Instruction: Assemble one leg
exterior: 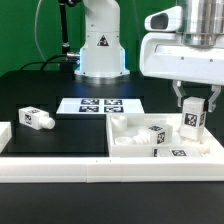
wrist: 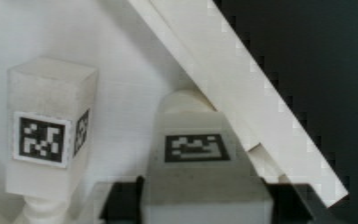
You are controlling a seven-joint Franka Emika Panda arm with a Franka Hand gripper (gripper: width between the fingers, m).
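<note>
My gripper is opening around a white leg with a black-and-white tag, upright in the right part of the large white tray-shaped part. In the wrist view this leg sits between the dark fingers, gripper, next to the tray's slanting raised wall. A second leg lies beside it inside the tray; it also shows in the exterior view. A third leg lies on the black mat at the exterior view's left.
The marker board lies at the back middle in front of the robot base. A white L-shaped fence runs along the front and the left edge of the black mat.
</note>
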